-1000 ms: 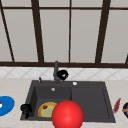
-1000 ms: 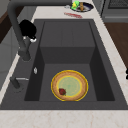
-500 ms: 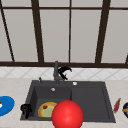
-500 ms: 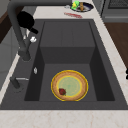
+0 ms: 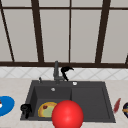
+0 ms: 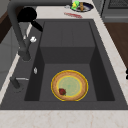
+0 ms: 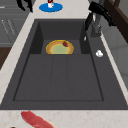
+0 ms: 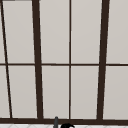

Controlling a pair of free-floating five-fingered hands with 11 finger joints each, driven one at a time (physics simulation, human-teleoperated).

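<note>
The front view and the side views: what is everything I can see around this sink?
Sink: one, dark grey, set in a pale counter.
Faucet: one, dark grey, behind the basin.
Plate: one, yellow-rimmed with a green middle, on the basin floor; a small red bit lies on it.
Ball: one, red, close to the front camera.
Blue plate: one, counter left of the sink.
Red strip: one, counter right of the sink.
Window: one, dark-framed.
Left hand: black, at the sink's front left corner.
Right hand: black, at the faucet.
</note>
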